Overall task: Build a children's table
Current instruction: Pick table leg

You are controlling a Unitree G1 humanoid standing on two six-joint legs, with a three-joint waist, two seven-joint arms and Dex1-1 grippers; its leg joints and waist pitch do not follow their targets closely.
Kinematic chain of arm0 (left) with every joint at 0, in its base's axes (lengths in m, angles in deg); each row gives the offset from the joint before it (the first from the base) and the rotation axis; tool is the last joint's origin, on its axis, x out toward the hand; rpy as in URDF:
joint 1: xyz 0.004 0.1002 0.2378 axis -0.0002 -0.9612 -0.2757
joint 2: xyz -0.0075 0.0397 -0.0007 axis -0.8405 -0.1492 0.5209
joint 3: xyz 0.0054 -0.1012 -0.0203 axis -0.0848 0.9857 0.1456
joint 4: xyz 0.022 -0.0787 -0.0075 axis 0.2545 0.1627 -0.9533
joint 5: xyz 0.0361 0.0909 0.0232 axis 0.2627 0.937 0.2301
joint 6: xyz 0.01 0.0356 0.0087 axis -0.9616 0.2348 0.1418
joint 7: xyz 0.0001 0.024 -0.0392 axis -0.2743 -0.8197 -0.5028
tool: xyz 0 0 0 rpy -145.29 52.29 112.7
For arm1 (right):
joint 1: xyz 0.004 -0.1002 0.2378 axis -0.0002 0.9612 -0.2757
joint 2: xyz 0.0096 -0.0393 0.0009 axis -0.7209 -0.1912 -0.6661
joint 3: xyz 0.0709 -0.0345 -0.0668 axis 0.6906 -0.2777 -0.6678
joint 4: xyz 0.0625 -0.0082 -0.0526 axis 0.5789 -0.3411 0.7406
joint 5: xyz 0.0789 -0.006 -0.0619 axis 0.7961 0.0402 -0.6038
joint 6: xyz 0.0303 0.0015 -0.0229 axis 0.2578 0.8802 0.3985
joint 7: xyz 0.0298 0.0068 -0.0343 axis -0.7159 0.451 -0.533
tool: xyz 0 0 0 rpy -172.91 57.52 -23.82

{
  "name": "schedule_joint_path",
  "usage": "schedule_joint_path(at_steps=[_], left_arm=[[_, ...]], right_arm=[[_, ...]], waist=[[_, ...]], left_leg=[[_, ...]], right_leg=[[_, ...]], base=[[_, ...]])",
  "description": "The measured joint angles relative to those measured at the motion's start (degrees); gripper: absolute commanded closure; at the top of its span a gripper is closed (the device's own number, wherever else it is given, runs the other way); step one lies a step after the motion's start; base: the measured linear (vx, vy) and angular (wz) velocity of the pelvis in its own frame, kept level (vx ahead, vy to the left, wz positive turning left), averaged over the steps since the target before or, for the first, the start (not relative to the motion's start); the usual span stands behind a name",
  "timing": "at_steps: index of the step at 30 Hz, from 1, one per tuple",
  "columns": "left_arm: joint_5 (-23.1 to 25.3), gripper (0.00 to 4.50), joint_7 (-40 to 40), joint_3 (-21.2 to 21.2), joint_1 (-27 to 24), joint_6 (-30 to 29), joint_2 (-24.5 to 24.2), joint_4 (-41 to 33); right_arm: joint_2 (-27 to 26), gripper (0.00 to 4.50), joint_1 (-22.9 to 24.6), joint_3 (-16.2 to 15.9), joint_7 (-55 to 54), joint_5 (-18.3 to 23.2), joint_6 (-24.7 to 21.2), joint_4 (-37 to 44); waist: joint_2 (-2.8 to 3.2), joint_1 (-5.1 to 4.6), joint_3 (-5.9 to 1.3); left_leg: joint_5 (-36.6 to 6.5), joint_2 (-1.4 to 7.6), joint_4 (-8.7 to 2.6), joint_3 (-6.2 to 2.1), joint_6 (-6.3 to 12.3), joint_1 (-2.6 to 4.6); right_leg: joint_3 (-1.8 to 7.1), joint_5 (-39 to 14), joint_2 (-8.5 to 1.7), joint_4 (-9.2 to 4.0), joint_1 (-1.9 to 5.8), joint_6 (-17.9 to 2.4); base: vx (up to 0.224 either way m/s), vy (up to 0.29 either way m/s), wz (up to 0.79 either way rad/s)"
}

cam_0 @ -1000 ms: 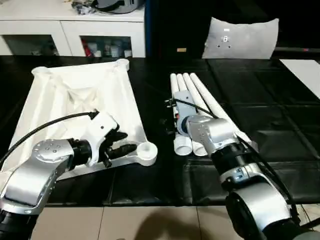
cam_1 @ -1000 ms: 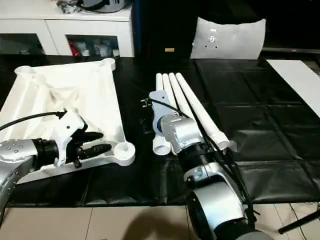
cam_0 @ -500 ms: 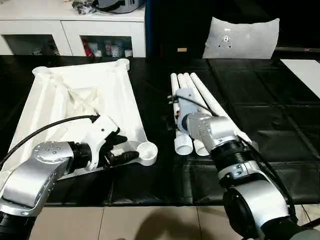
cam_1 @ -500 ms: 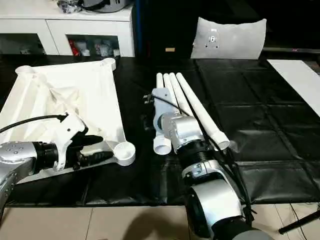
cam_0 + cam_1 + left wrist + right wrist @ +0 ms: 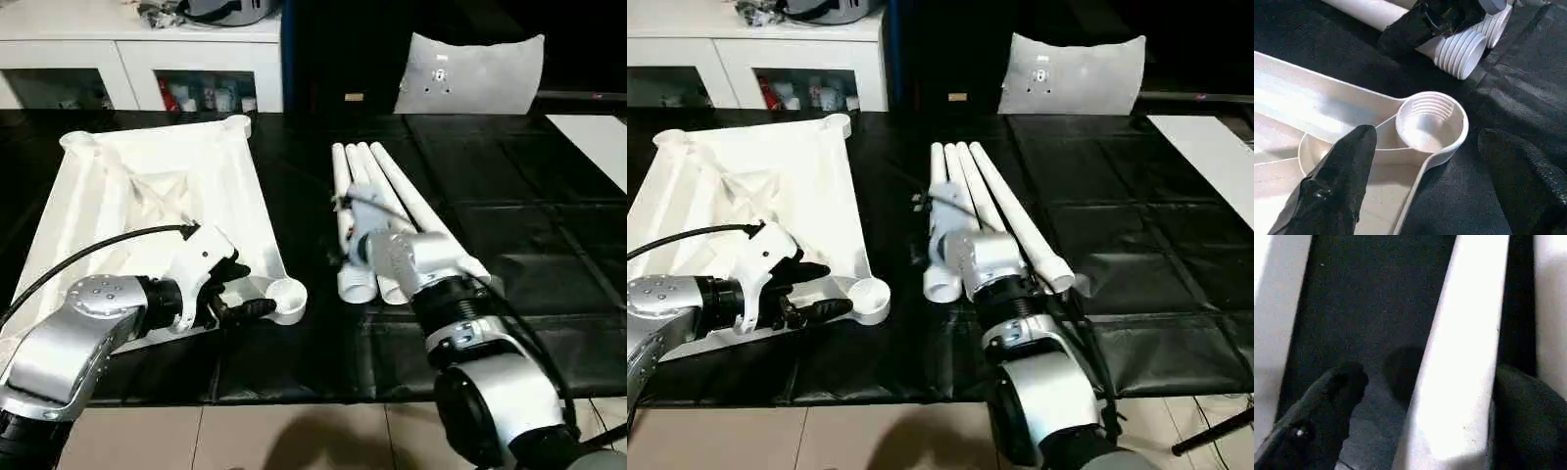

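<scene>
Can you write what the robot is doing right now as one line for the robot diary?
stage: leg pickup | left gripper: open, at tabletop's corner socket | right gripper: open, straddling one table leg | attached: none

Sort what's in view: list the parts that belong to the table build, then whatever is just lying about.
Belongs to the build:
- tabletop, lying underside up, with a threaded corner socket by the left gripper
- four legs, side by side under the right gripper

Lying about:
- white cabinet with shelves behind
- grey sheet at the back
- flat white board at far right
</scene>
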Motion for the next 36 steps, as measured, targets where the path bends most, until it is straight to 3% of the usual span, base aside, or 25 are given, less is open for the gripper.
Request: schedule_joint_path(at_steps=[1, 2, 5, 8, 12, 30, 36], left_arm=[[0.0, 0.76, 0.05, 0.0, 0.0, 0.0, 0.0, 0.0], [0.0, 0.76, 0.07, 0.0, 0.0, 0.0, 0.0, 0.0], [0.0, 0.76, 0.18, 0.0, 0.0, 0.0, 0.0, 0.0], [0.0, 0.76, 0.3, -0.01, 0.0, 0.0, 0.01, 0.0], [0.01, 0.76, 0.4, -0.71, -0.02, 0.02, 0.02, -0.02], [0.06, 0.76, 0.93, -1.7, -0.12, 1.08, 0.8, 0.07], [0.63, 0.76, 1.65, -1.71, -0.12, 2.06, 0.92, 0.18]], right_arm=[[0.0, 0.0, 0.0, 0.15, 0.15, 0.15, 0.02, -0.07], [0.0, 0.3, 0.0, 0.18, 0.23, 0.18, 0.02, -0.11], [0.04, 0.3, 0.0, 0.21, 0.99, 0.16, 0.09, -0.29], [0.04, 0.69, -0.02, 0.24, 1.86, 0.18, 0.7, -0.79], [0.17, 0.83, -0.16, 0.3, 2.39, 0.23, 1.25, -1.49], [0.27, 2.51, -0.48, 1.48, 2.77, 0.43, 1.86, -2.53], [0.23, 2.62, -0.48, 2.07, 2.7, 0.57, 2.29, -2.93]], waist=[[-0.01, 0.0, 0.0], [-0.01, 0.01, 0.0], [-0.01, 0.02, -0.01], [-0.05, 0.02, -0.03], [-0.09, 0.0, -0.05], [-0.12, -0.05, -0.07], [-0.17, -0.07, -0.1]], left_leg=[[0.0, 0.0, 0.0, 0.0, 0.0, 0.0], [0.0, 0.0, 0.0, 0.0, 0.0, 0.0], [0.0, 0.0, 0.0, 0.0, 0.0, 0.0], [0.0, 0.0, 0.0, 0.0, 0.0, 0.01], [0.0, 0.0, 0.0, 0.01, 0.0, 0.03], [0.0, 0.0, 0.0, 0.01, 0.0, 0.05], [0.0, 0.0, 0.0, 0.01, 0.0, 0.05]], right_leg=[[0.0, 0.0, 0.0, 0.0, 0.0, 0.0], [0.0, 0.0, 0.0, 0.0, 0.0, 0.0], [0.0, 0.0, 0.0, 0.0, 0.0, 0.0], [0.0, 0.0, 0.0, 0.0, 0.0, 0.0], [0.02, 0.0, 0.0, 0.0, 0.02, 0.0], [0.01, 0.0, 0.0, 0.0, 0.03, 0.0], [0.02, 0.0, 0.0, 0.0, 0.03, 0.0]], base=[[0.0, 0.0, 0.0], [0.0, 0.0, 0.0], [0.0, 0.0, 0.0], [0.0, 0.0, 0.0], [0.0, 0.0, 0.0], [0.0, 0.0, 0.0], [0.0, 0.0, 0.0]])
